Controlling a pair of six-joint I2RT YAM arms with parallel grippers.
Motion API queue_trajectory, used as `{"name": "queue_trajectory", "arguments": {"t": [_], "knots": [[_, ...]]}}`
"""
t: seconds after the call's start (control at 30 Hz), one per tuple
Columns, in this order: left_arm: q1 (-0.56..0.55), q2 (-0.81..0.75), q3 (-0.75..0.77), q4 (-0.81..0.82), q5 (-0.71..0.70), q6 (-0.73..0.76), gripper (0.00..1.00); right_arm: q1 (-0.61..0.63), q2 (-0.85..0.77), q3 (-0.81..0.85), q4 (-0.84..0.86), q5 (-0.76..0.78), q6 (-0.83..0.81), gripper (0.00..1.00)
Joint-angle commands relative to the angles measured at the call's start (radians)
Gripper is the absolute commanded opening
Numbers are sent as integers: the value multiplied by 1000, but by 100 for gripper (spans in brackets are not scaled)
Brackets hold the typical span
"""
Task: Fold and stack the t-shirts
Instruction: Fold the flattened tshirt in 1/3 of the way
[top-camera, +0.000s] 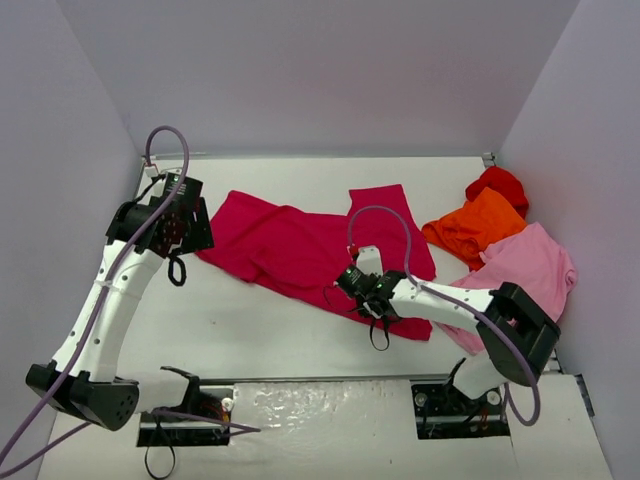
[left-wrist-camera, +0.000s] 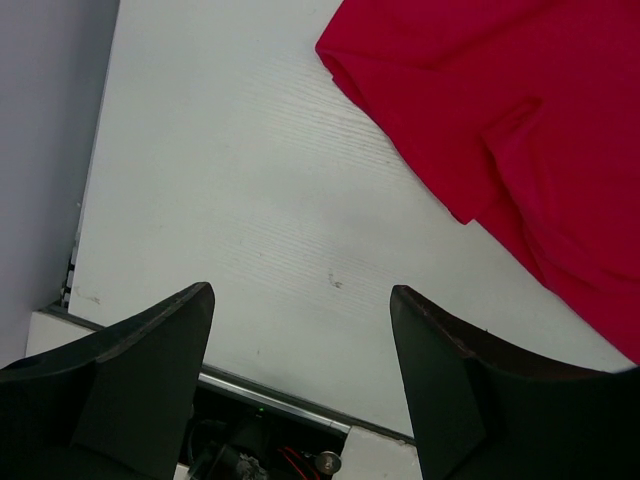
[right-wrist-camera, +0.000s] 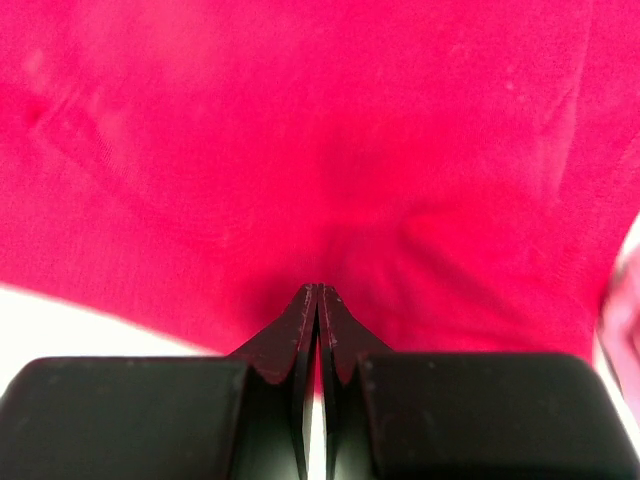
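Note:
The crimson-magenta t-shirt (top-camera: 300, 250) lies spread out and rumpled across the middle of the table. My right gripper (top-camera: 362, 288) is low at its front edge, shut and empty just over the cloth; in the right wrist view the closed fingertips (right-wrist-camera: 317, 292) meet over the crimson-magenta t-shirt (right-wrist-camera: 320, 150), which fills the frame. My left gripper (top-camera: 185, 235) is open and empty above bare table just left of the shirt; in the left wrist view its jaws (left-wrist-camera: 300, 295) stand wide apart, with the shirt's left end (left-wrist-camera: 520, 130) at upper right.
At the right lie the light pink t-shirt (top-camera: 530, 265), the orange one (top-camera: 475, 228) and the red one (top-camera: 497, 184), bunched together near the right wall. The light pink t-shirt also shows at the right wrist view's edge (right-wrist-camera: 628, 290). The table's front edge (left-wrist-camera: 290, 400) is well away from the left gripper.

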Motion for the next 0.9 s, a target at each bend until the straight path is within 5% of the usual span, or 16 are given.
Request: {"name": "queue_trajectory", "arguments": {"t": [0.0,0.13,0.27,0.33,0.5,0.67,0.87], "knots": [[10,-65,-12,-21,-9,-26,68,71,-213,42,-320,106,147,0],[10,-112,-70,-4,28,-44,68,93,-340,122,-344,101,157,2],[9,-155,-143,36,53,-68,68,90,-254,194,39,-40,-65,50],[9,-169,-175,54,73,-81,68,87,-155,257,144,-124,-182,64],[7,-177,-209,51,85,-86,68,122,356,719,232,-265,-303,67],[7,-212,-224,24,10,-82,68,154,648,992,176,-313,-367,67],[13,-259,-272,36,9,-85,68,158,694,1048,156,-340,-324,63]]}}
